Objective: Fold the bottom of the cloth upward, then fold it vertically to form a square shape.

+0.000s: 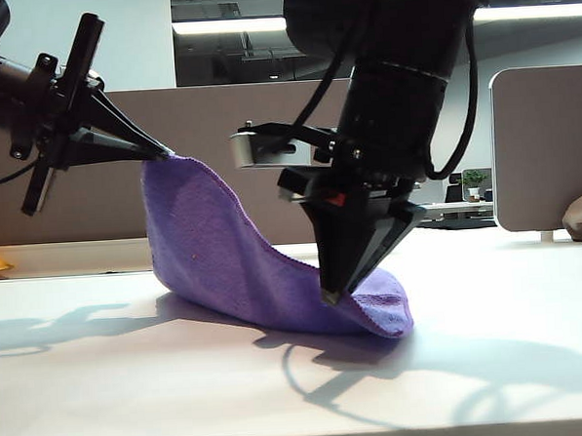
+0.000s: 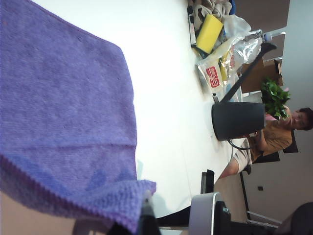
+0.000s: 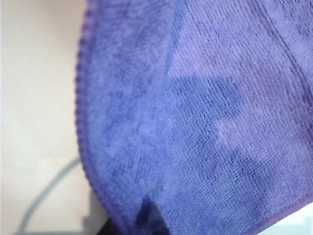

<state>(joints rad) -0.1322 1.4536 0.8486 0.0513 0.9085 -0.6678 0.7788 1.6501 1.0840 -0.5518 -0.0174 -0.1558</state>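
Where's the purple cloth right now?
In the exterior view the cloth drapes mid-table, one corner lifted by the left gripper at upper left, its low end under the right gripper.

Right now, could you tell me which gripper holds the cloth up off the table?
The left gripper, pinching the cloth's raised corner; the right gripper is low, at its table end.

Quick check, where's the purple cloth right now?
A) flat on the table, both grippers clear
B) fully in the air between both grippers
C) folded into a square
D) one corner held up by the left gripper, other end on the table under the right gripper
D: the left gripper pinches a raised corner of the cloth, which slopes down to the table, where the right gripper has its tips at the cloth.
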